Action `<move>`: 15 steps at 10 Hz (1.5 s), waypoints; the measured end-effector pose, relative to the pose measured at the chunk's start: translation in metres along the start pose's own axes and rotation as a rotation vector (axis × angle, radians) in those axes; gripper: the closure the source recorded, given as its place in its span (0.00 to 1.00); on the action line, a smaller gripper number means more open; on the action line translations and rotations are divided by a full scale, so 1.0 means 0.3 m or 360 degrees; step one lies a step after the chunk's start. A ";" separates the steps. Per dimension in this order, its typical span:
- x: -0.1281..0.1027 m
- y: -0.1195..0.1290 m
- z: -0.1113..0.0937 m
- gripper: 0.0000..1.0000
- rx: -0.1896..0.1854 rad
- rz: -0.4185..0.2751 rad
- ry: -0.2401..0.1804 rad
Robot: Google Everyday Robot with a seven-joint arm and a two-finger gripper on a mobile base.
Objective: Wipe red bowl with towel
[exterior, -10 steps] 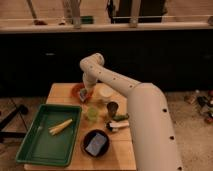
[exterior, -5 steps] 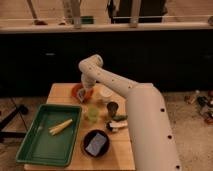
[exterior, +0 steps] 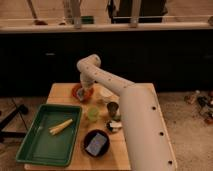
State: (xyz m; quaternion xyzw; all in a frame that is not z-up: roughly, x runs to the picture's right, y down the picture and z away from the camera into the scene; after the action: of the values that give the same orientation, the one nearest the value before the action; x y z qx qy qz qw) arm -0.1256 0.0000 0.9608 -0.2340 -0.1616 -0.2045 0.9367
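The red bowl (exterior: pixel 80 93) sits at the back of the wooden table (exterior: pixel 60 92), left of centre. My gripper (exterior: pixel 85 89) hangs straight down from the white arm (exterior: pixel 107 82) and reaches into the bowl's right side. A small grey-blue scrap, the towel (exterior: pixel 87 92), shows at the gripper's tip inside the bowl. The arm hides part of the bowl's rim.
A green tray (exterior: pixel 35 145) with a yellow strip (exterior: pixel 60 127) fills the front left. A black bowl (exterior: pixel 96 143) holds a flat blue-grey rectangle. A pale cup (exterior: pixel 105 94), a green cup (exterior: pixel 93 113) and a dark cup (exterior: pixel 113 108) stand near the arm.
The gripper has shifted slightly over the red bowl, staying low inside it. Nothing else on the table has moved.
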 end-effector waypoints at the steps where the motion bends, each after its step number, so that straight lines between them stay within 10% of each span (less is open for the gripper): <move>1: 0.012 -0.003 0.009 1.00 -0.0009 0.0003 0.0006; 15: -0.063 -0.061 0.069 1.00 -0.0024 -0.0130 -0.0079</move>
State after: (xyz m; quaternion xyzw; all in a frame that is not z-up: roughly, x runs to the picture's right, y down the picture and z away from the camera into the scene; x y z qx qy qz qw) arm -0.1546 0.0015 0.9775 -0.2391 -0.1925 -0.2378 0.9215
